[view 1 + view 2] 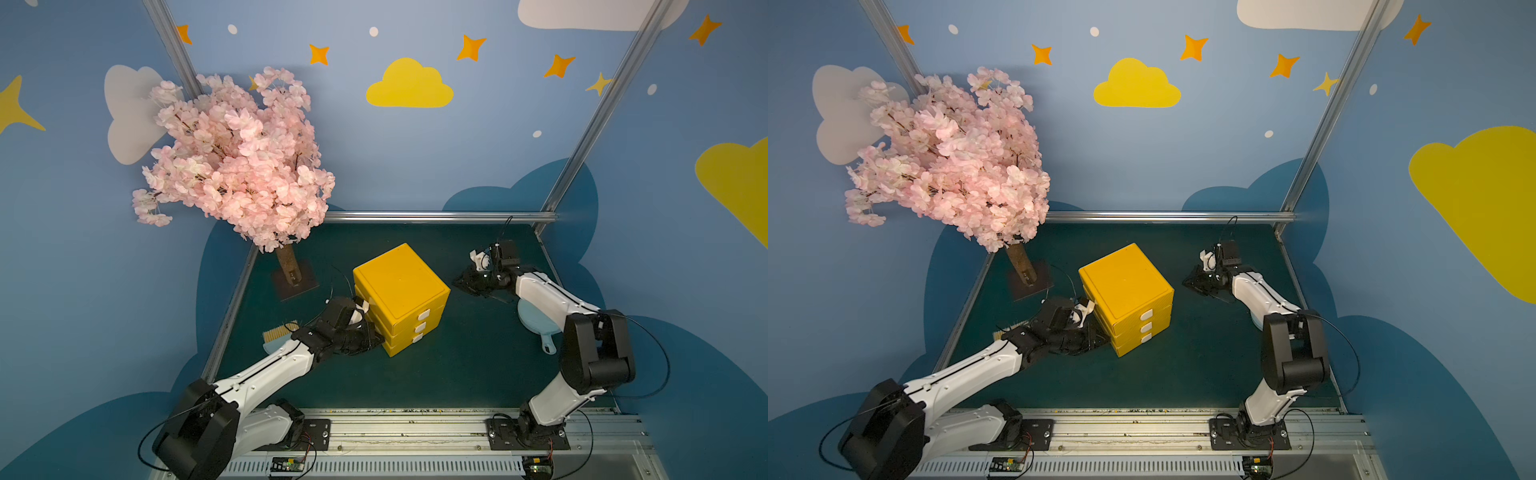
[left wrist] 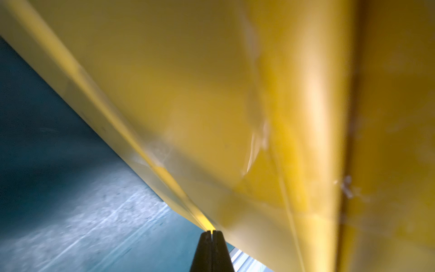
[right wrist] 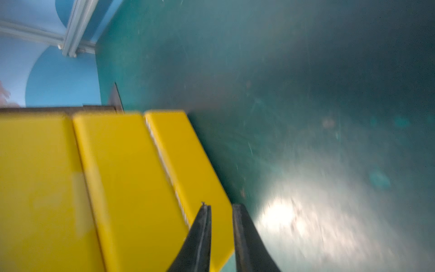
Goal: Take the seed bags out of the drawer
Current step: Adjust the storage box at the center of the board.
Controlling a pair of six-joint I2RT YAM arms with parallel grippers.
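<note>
left gripper (image 2: 211, 233): jaws together, tip against lower left edge of yellow drawer unit (image 1: 401, 286) | right gripper (image 3: 221, 207): jaws slightly apart, empty, just beside unit's right side | drawers (image 1: 419, 328): all three closed, seed bags hidden

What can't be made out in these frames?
Seed bags: none in view; all three drawers of the yellow drawer unit look shut in both top views.
Dustpan: mostly hidden by the right arm in a top view.
Brush: partly behind the left arm.
Left gripper contact with the unit: left wrist view is blurred; its own wrist hides the tips in top views.
</note>
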